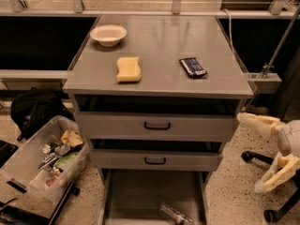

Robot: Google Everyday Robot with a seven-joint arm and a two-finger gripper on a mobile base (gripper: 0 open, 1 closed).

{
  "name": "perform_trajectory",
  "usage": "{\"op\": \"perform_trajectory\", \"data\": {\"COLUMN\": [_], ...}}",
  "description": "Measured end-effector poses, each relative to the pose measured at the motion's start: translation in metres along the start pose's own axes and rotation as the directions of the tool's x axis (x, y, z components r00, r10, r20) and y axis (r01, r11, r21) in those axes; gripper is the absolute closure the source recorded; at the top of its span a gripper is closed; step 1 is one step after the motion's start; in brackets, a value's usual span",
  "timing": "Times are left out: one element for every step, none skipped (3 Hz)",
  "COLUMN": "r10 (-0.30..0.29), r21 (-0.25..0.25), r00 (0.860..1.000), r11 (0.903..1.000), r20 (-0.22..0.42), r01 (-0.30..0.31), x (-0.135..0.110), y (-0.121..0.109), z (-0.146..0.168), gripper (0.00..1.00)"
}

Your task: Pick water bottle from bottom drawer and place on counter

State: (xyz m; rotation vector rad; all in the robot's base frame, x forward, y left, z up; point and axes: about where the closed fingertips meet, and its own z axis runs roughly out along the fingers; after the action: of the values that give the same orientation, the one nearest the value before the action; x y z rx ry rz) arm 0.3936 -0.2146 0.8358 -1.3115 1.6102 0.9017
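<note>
The counter (159, 41) is a smooth, flat grey slab, slightly overhanging the cabinet, and on it sit a shallow round off-white bowl (108, 34), a soft-looking yellow sponge (128, 69) with rounded corners, and a glossy dark blue packet (192, 67). Below are two grey metal drawers with thin black handles, both cracked open a little. The drawer (136, 196) at the bottom is pulled far out, a wide shallow tray with a plain dull grey floor. The bottle (174, 214) lies on its side on that floor, toward the front right: clear, crinkled plastic that catches the light, with a darker band across it. The gripper (251, 153) hangs off to the right of the cabinet, about level with the two upper drawers; its two pale cream fingers (262, 122) are blunt and matte, splayed wide apart with nothing between them. The bottle is below and to the left of it, well apart, with the drawer's right wall between them. On the speckled floor to the left stands a clear plastic bin (28, 165) of jumbled wrappers, with a black bag (35, 109) behind it.
</note>
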Motion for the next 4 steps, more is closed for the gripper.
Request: {"op": "perform_trajectory", "data": {"r10": [-0.029,-0.105,-0.062,-0.039], "r21": [0.005,0.054,0.085,0.082], "r00": [0.988,0.973,0.971,0.974], "r11": [0.9996,0.9939,0.9954,0.9964], "r20": [0.149,0.206,0.231,0.224], "r01": [0.029,0.096,0.043,0.021], "x": [-0.025,-0.039,-0.014,-0.005], "y": [-0.001,0.009,0.016,0.018], "z": [-0.025,-0.019,0.024,0.035], "gripper": [0.0,0.0,0.0,0.0]}}
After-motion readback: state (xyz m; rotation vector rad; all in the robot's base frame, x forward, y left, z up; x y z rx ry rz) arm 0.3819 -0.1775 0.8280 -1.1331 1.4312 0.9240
